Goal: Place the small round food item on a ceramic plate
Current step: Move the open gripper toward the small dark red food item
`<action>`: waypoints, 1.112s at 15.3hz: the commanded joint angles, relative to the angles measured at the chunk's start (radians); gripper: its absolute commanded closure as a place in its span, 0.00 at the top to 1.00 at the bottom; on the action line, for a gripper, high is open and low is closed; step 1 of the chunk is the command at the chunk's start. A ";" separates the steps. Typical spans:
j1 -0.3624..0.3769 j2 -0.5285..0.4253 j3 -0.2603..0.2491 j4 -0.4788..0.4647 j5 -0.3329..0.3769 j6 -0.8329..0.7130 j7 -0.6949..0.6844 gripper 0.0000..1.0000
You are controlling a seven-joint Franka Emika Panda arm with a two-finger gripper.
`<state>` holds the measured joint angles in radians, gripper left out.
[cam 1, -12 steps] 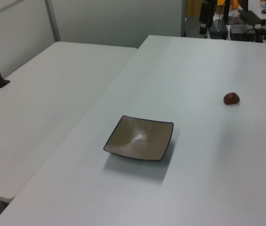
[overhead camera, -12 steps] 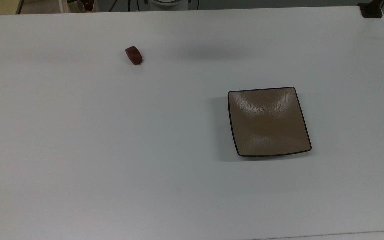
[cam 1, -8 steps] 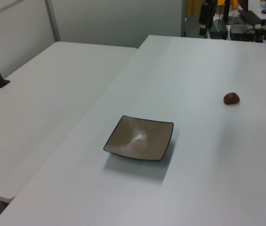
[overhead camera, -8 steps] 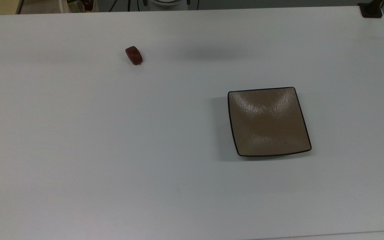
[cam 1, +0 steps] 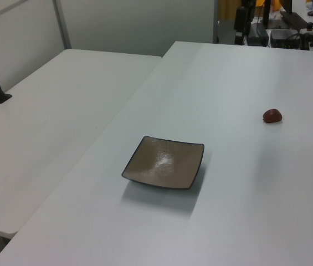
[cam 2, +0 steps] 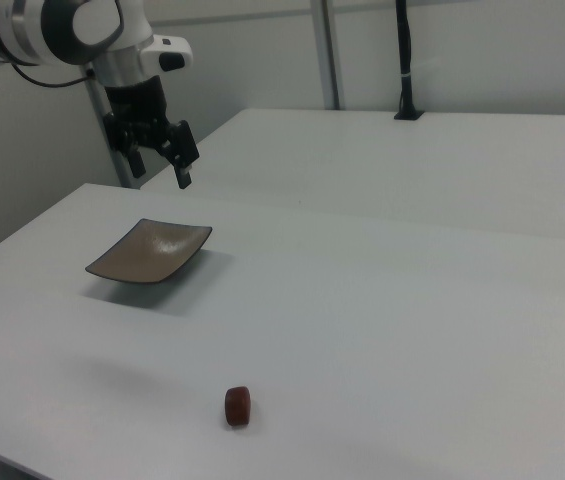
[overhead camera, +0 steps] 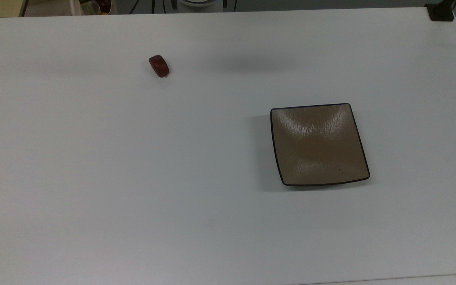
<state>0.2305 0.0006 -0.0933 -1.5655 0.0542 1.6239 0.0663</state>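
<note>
**Reddish-brown morsel alone on the table, my hand up in the air**

Reddish-brown and smooth, the small round food item (overhead camera: 159, 65) lies on the white table (overhead camera: 133, 178), bare tabletop all around it and nothing touching it. In the top view it sits toward the far left; in the left view it shows at the right (cam 1: 272, 115); in the right view it rests near the table's front edge (cam 2: 238, 405).

The ceramic plate (overhead camera: 319, 144) is square and tan-brown with a thin dark rim, and nothing lies on it. It sits flat on the same table, well apart from the food item, toward the top view's right. In the left view it lies near the middle (cam 1: 164, 162), in the right view at the left (cam 2: 150, 251).

My gripper (cam 2: 158, 165) hangs in the air in the right view's upper left, above the table and beyond the plate, touching nothing. My two dark fingers (cam 2: 186, 158) are spread with a gap between them and pinch nothing. Behind me stands a second white table (cam 2: 442, 160) with a dark post (cam 2: 403, 60) on it.
</note>
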 commanded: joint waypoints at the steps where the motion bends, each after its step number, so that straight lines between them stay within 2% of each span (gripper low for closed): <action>1: 0.015 -0.021 -0.006 -0.053 -0.002 0.036 -0.072 1.00; 2: 0.015 -0.021 -0.006 -0.063 -0.002 0.034 -0.135 1.00; 4: 0.006 -0.021 -0.006 -0.099 -0.004 0.033 -0.354 1.00; 6: 0.004 -0.019 -0.006 -0.126 -0.011 0.033 -0.463 1.00; 12: -0.010 -0.021 -0.008 -0.231 -0.020 0.057 -0.488 1.00; 15: -0.016 -0.024 -0.006 -0.313 -0.079 0.137 -0.491 1.00; 17: -0.017 -0.021 -0.008 -0.356 -0.093 0.198 -0.493 1.00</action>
<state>0.2119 0.0051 -0.0950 -1.8214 -0.0037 1.7212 -0.4037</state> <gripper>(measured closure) 0.000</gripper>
